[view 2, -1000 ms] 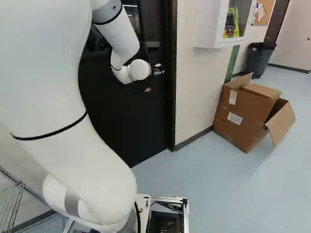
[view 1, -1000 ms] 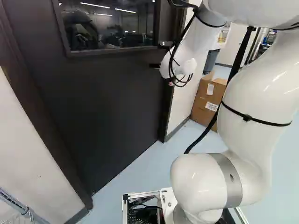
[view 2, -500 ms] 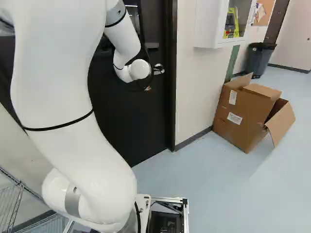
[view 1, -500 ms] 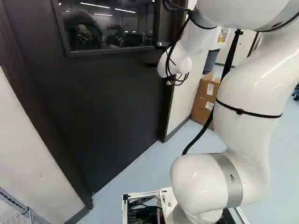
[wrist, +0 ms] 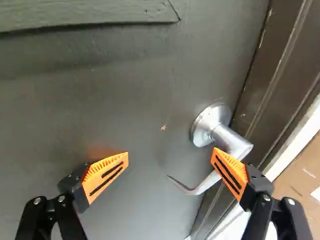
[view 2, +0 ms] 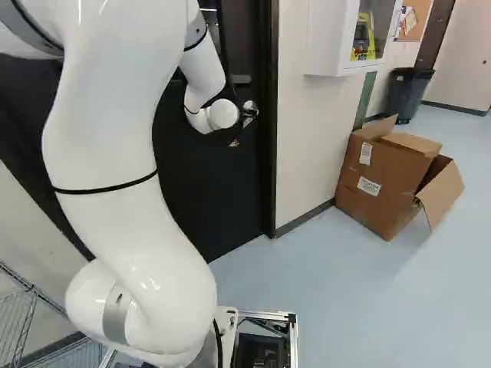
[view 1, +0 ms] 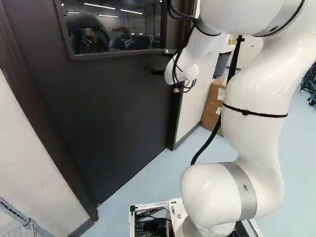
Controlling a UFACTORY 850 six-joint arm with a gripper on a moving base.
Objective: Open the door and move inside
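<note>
while the door (view 1: 113,108) stands shut ahead, my released tool (view 1: 160,61) holds its fingers wide apart near the silver handle (wrist: 231,142).

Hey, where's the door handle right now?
In the wrist view, the door handle is on the door beside the frame, ahead of the open gripper; one orange-padded finger overlaps its lever, whose tip points between the two fingers.

Box labels (view 2: 369,185) — print too small, none legible
</note>
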